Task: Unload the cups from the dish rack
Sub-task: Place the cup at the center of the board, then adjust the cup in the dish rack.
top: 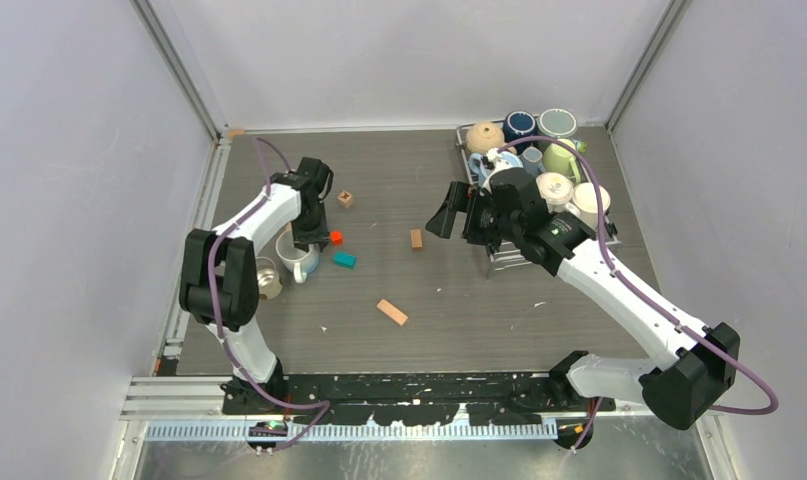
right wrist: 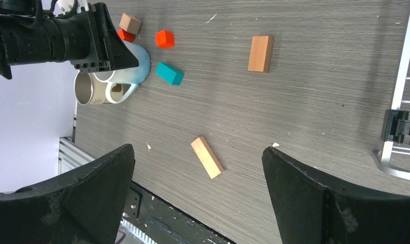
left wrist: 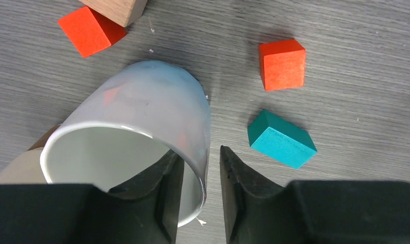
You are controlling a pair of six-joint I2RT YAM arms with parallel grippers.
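The dish rack (top: 506, 256) stands at the back right and holds several cups: tan (top: 485, 136), navy (top: 520, 124), grey-green (top: 557, 122), lime green (top: 559, 158) and white (top: 589, 200) ones. A light blue cup (top: 295, 262) stands on the table at the left, next to a small metallic cup (top: 267, 279). My left gripper (top: 309, 240) is above the light blue cup (left wrist: 142, 112). It (left wrist: 200, 151) straddles the cup's wall, slightly open, with one finger inside and a small gap at the outer finger. My right gripper (top: 451, 212) is wide open and empty (right wrist: 197, 150), left of the rack (right wrist: 396, 101).
Small blocks lie on the table: two orange-red cubes (left wrist: 281, 64) (left wrist: 90, 29), a teal block (left wrist: 281, 140), a wooden cube (top: 346, 198), a brown block (top: 416, 238) and a long tan block (top: 392, 312). Grey walls enclose the table on three sides.
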